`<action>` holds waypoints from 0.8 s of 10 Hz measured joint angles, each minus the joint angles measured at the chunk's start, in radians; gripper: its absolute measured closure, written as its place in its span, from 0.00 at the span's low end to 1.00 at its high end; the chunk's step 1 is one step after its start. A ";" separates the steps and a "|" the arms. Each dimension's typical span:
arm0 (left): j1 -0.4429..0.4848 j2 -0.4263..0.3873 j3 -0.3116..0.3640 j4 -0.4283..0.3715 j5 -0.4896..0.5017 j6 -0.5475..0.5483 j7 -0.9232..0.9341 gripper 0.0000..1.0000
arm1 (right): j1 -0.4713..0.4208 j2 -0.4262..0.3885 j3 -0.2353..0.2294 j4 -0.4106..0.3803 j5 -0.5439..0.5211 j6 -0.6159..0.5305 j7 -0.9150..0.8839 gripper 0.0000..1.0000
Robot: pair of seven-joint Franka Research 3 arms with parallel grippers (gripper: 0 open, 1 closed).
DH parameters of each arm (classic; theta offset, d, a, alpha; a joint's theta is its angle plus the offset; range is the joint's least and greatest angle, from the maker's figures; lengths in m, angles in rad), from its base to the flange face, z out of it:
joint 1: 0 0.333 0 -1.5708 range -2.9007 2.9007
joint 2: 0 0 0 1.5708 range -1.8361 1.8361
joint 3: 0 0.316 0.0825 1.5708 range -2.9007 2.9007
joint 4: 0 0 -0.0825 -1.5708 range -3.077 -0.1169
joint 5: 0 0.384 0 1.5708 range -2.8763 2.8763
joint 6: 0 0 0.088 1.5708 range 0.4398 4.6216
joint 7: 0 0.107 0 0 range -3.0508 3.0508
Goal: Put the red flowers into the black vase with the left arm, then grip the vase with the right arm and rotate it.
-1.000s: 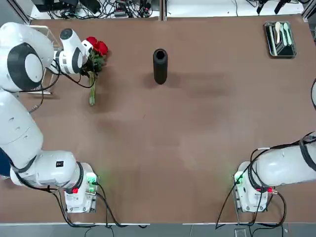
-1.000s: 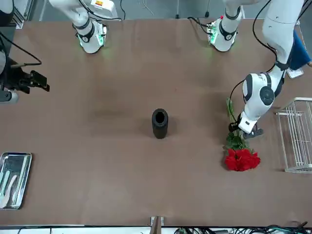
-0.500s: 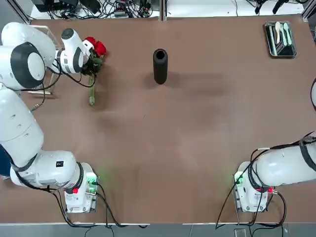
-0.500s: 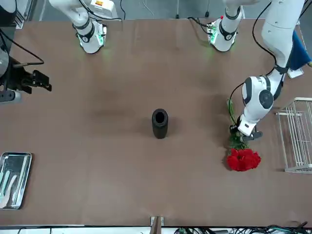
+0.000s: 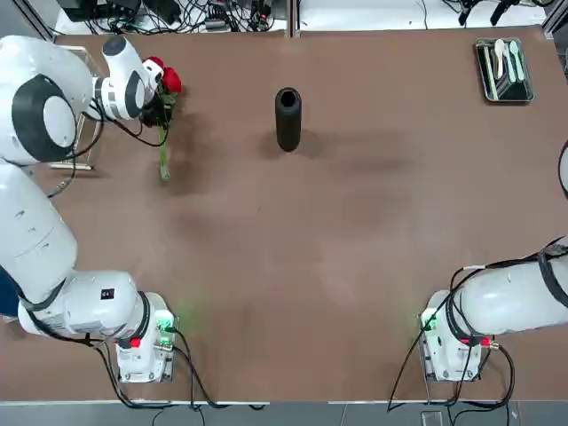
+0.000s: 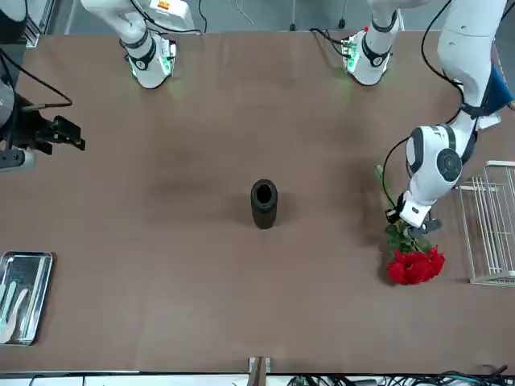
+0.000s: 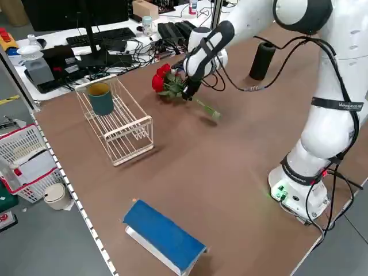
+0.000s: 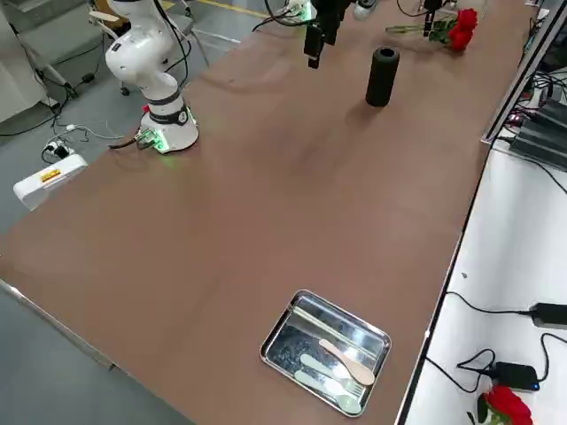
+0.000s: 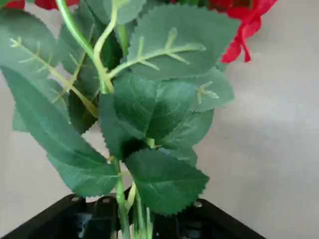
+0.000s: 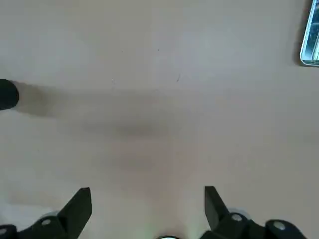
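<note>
The red flowers [image 5: 167, 82] lie at the table's far left, blooms pointing away from the robot and the pale stems trailing back toward it. My left gripper [image 5: 158, 108] is shut on the stems just below the leaves [image 9: 149, 109]. From the front the blooms [image 6: 416, 267] sit in front of the left gripper [image 6: 410, 227]. The black vase [image 5: 287, 120] stands upright at the middle of the far side, well to the right of the bunch. My right gripper [image 6: 68, 135] hovers open and empty over the right side of the table, its fingers [image 10: 79, 204] apart.
A wire rack [image 7: 118, 121] holding a teal cup [image 7: 101, 98] stands just left of the flowers. A metal tray [image 5: 503, 71] with spoons sits at the far right corner. A blue book [image 7: 164, 236] lies near the front left edge.
The left gripper has closed on the stems and shifted the bunch a little toward the table's far left edge. The right arm and the vase have not moved.
</note>
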 joint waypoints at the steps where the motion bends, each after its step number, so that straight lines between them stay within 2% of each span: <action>1: 0.001 -0.034 0.000 0.009 0.000 -0.044 -0.047 0.93 | 0.000 0.000 -0.001 0.000 0.000 0.000 0.000 0.00; 3: 0.000 -0.108 0.000 0.064 0.001 -0.160 -0.203 0.93 | 0.000 0.000 -0.001 0.000 0.000 0.000 0.000 0.00; 5: -0.001 -0.158 -0.003 0.178 0.026 -0.325 -0.355 0.93 | 0.000 0.000 -0.001 0.000 0.000 -0.002 0.000 0.00; 7: -0.028 -0.178 -0.020 0.294 0.171 -0.479 -0.585 0.93 | 0.000 0.000 -0.001 0.000 0.000 -0.004 0.000 0.00; 8: -0.065 -0.178 -0.030 0.328 0.246 -0.534 -0.721 0.93 | 0.000 -0.001 -0.001 0.000 0.000 -0.006 0.000 0.00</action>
